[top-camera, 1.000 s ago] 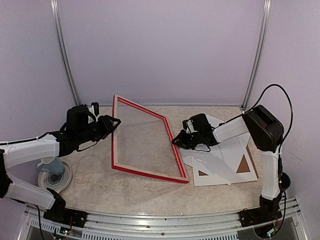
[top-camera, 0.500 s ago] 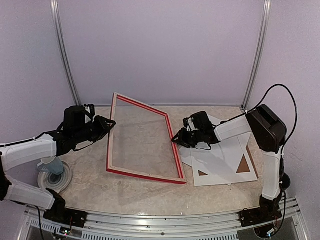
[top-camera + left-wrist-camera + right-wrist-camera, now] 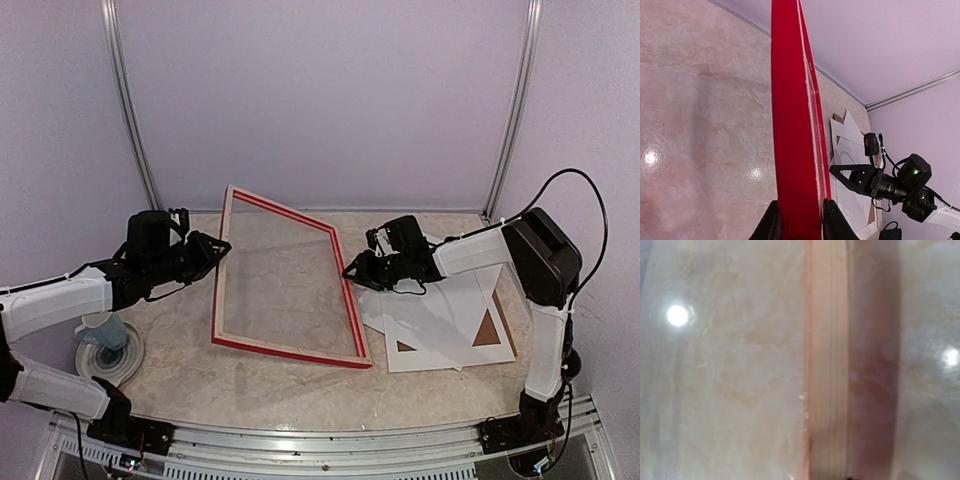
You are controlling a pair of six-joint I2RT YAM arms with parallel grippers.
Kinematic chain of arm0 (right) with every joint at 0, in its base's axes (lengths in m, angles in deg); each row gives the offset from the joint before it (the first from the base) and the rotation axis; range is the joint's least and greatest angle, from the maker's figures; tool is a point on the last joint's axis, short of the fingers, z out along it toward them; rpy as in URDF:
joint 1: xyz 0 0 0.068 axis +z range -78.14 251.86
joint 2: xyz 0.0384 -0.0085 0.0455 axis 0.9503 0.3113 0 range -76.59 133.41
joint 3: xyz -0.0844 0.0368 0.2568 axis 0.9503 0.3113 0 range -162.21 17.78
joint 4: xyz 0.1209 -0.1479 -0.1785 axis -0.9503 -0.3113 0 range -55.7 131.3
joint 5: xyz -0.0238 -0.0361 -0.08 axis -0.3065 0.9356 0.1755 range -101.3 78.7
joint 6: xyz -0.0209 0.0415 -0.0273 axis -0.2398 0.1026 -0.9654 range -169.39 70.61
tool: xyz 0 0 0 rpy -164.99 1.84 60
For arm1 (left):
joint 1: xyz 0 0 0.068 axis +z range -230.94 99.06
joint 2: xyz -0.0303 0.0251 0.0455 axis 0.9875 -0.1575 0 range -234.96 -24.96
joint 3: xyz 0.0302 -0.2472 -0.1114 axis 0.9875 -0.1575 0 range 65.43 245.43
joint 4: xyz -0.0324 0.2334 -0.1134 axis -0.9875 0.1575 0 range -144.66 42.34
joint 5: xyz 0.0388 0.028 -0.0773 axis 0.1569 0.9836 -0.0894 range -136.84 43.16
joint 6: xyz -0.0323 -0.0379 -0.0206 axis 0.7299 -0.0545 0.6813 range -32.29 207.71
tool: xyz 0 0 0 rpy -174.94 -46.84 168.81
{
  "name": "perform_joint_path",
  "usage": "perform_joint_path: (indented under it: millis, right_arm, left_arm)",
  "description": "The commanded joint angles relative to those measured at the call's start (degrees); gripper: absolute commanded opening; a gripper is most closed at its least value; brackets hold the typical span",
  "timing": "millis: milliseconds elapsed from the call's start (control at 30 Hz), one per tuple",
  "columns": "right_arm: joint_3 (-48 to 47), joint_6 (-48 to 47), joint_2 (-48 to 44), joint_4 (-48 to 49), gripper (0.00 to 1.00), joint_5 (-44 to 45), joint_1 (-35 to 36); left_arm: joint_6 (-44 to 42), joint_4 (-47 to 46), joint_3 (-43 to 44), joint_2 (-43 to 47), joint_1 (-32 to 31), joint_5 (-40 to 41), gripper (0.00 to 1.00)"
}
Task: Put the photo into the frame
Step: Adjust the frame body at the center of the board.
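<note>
left gripper (image 3: 800, 222): only two fingertips show, at the wrist view's bottom edge, flanking the frame (image 3: 790, 125); the rest is cut off.
frame, left wrist view: red rail runs out past the top edge.
frame, right wrist view: blurred strip of pale wood, cut off top and bottom.
right gripper (image 3: 352, 272): jaws too small from above; gap cannot be told.
white sheets (image 3: 440, 315): overlapping; which one is the photo, cannot tell.
brown panel (image 3: 488, 330): mostly under the sheets.
pale blue object (image 3: 100, 330): partly behind left arm (image 3: 60, 300); kind unclear.
</note>
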Motion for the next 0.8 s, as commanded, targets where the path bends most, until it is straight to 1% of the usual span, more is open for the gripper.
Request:
perform_joint_path:
  millis: [0,200,367,467,633,767]
  right_arm:
    - [-4.15,-2.39,1.97,-2.78,0.41,-2.48,0.07]
    - [-6.27,-3.27,4.38,-3.92,0.42,-2.63,1.23]
    - [-8.78,-5.34,5.77,-8.58,0.41,0.44,2.04]
    - [-9.11,-5.73,6.36,-8.90,0.39,1.03,2.27]
    - [-10.10,-6.12,7.87,-10.33,0.31,1.83,2.74]
    - [-10.71,-6.69,8.89,-11.05,0.30,1.87,3.14]
  left_arm:
    - [-5.45,0.99,4.11,1.22,0.12,0.29,0.15]
    - [-4.84,1.04,4.26,1.54,-0.24,-0.04,0.16]
    - [-4.35,0.47,4.64,2.00,-0.41,-0.61,0.16]
    - [-3.99,-0.41,4.69,2.93,-0.67,-0.14,0.19]
    - [-3.41,-1.39,4.87,2.98,-1.17,-0.38,0.24]
    - [-2.62,-3.28,4.17,2.88,-1.53,-0.74,0.27]
